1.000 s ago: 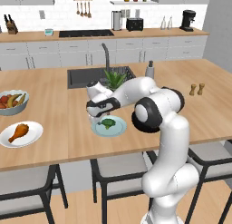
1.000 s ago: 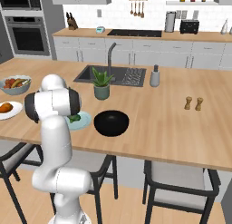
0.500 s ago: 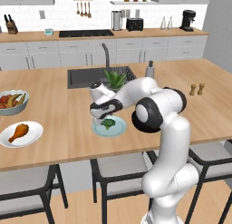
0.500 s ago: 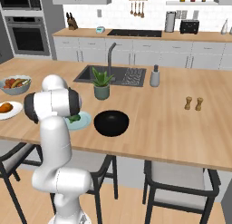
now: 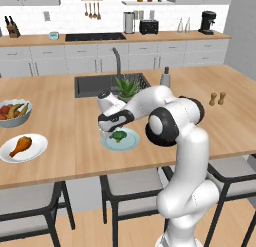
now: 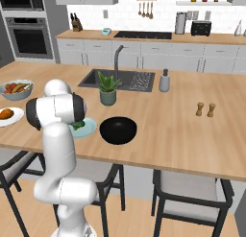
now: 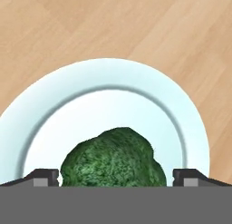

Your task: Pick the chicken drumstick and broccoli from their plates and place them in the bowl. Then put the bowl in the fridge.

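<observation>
The dark green broccoli [image 7: 113,157] lies on the pale blue-green plate [image 7: 113,69] at the island's near side. My gripper [image 7: 115,177] stands open right above it, one fingertip [image 7: 43,177] on each side of the floret, not closed on it. From the left base view the gripper [image 5: 116,129] hovers just over the broccoli [image 5: 118,136] and its plate [image 5: 131,142]. The chicken drumstick [image 5: 20,145] rests on the white plate [image 5: 36,150] far to the left. The black bowl [image 6: 117,130] sits empty just right of the pale plate [image 6: 85,129]. The fridge is out of view.
A pale fruit bowl [image 5: 12,112] stands behind the white plate. A potted plant [image 5: 127,87] and the sink [image 5: 95,85] with its tap lie just beyond the gripper. A soap bottle [image 6: 165,80] and salt and pepper shakers [image 6: 205,109] stand to the right. Stools line the near edge.
The hand has sunk a little toward the plate with the broccoli; the jaws stay open and nothing else has moved.
</observation>
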